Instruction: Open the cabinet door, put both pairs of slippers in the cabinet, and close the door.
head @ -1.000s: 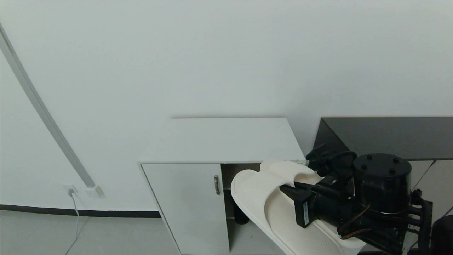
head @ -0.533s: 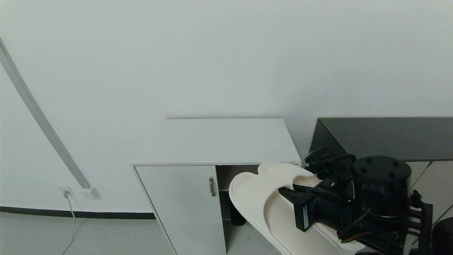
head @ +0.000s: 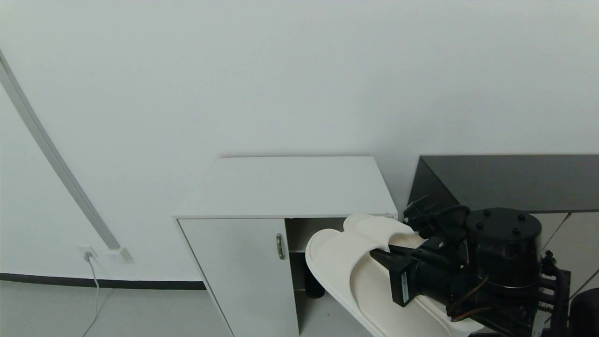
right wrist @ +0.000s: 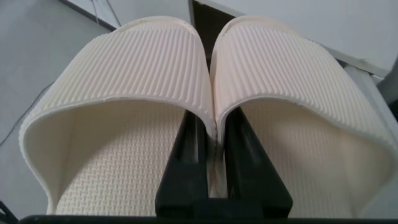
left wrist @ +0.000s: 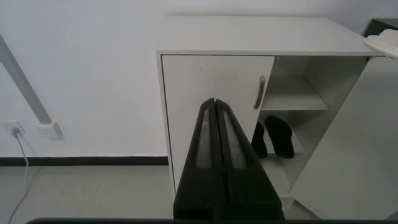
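Observation:
The white cabinet (head: 290, 187) has its left door (head: 238, 271) closed and its right half open. A pair of black slippers (left wrist: 280, 137) rests on a lower shelf inside. My right gripper (head: 381, 250) is shut on a pair of cream ribbed slippers (head: 346, 271), clamping their inner edges (right wrist: 214, 127) together. It holds them just in front of the open right half, toes toward the opening. My left gripper (left wrist: 214, 102) is shut with nothing in it, held off in front of the closed left door (left wrist: 211, 81) and its handle (left wrist: 259, 92).
A second cabinet with a dark top (head: 505, 180) stands right of the white one, against the wall. On the left, a wall socket (head: 88, 255) with a cable sits low on the wall. Bare floor lies in front of the cabinet.
The head camera has shifted, so the cabinet sits slightly further left in the picture. The cream slippers stay clamped in my right gripper in front of the opening.

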